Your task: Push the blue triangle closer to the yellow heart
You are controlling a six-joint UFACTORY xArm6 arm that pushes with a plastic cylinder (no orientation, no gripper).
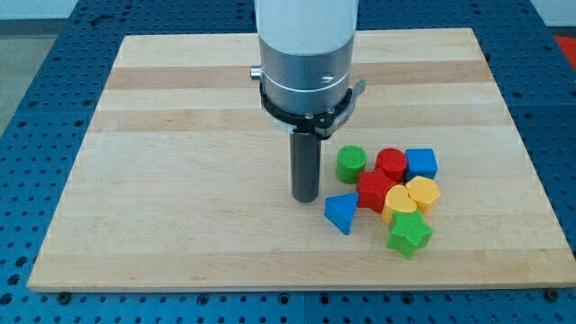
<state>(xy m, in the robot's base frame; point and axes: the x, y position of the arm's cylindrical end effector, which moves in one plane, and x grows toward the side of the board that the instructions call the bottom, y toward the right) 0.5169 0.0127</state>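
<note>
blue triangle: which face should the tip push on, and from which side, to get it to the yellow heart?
Judging by the layout, contact the blue triangle on its left face and push toward the view's right. The yellow heart lies to its right, just past the red star. My tip sits just up-left of the triangle, so it should drop slightly toward the view's bottom first.

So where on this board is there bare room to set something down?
The wooden board is bare across its left half and along the top edge. Crowded: lower right, where the blue triangle block, yellow heart block and neighbours cluster beside my tip.
</note>
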